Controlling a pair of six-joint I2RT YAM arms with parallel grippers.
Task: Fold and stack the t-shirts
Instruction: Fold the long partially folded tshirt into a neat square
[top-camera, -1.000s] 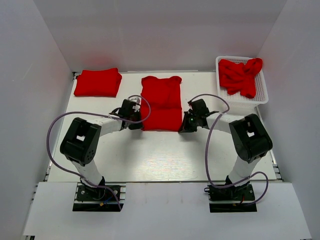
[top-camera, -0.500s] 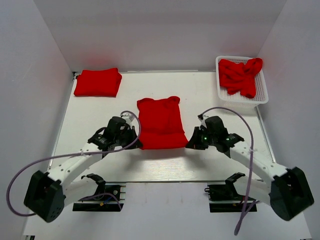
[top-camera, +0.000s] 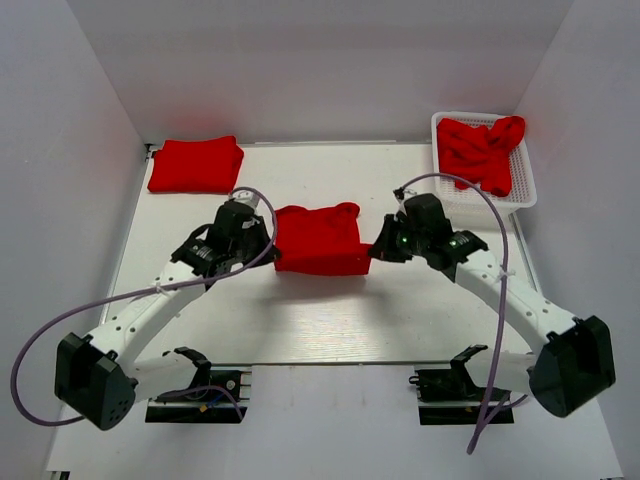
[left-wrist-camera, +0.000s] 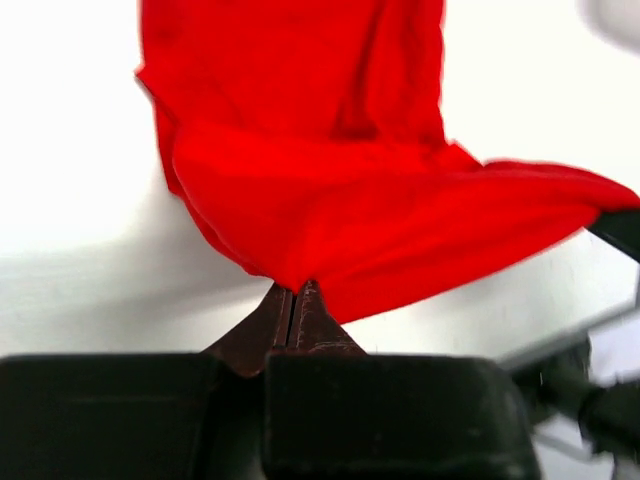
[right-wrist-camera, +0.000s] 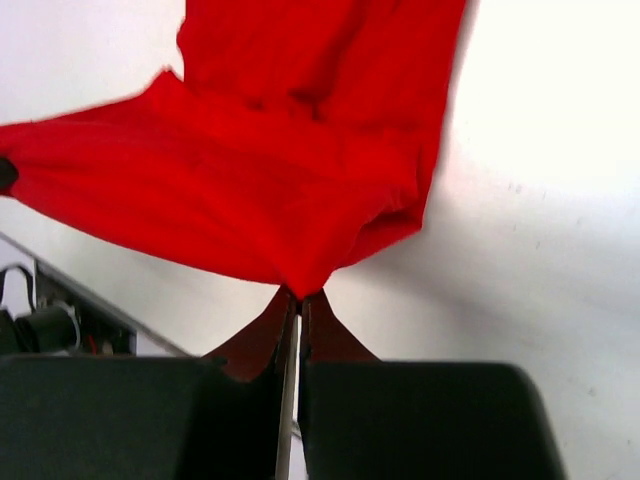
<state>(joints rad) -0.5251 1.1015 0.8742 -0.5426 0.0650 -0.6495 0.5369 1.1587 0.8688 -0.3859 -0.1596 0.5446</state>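
A red t-shirt (top-camera: 318, 240) is stretched between my two grippers over the middle of the table, its lower edge lifted and doubled toward the collar. My left gripper (top-camera: 270, 250) is shut on its left corner (left-wrist-camera: 290, 270), and my right gripper (top-camera: 372, 252) is shut on its right corner (right-wrist-camera: 300, 275). A folded red t-shirt (top-camera: 196, 165) lies at the back left of the table. Crumpled red t-shirts (top-camera: 482, 150) fill the white basket (top-camera: 528, 195) at the back right.
White walls close in the table on the left, back and right. Purple cables loop from both arms, one over the basket's near edge (top-camera: 470, 190). The arm bases (top-camera: 195, 385) sit at the near edge.
Both grippers pulled the shirt's lower edge toward the arms, then lifted it and carried it back toward the collar, so the shirt now looks about half as long.
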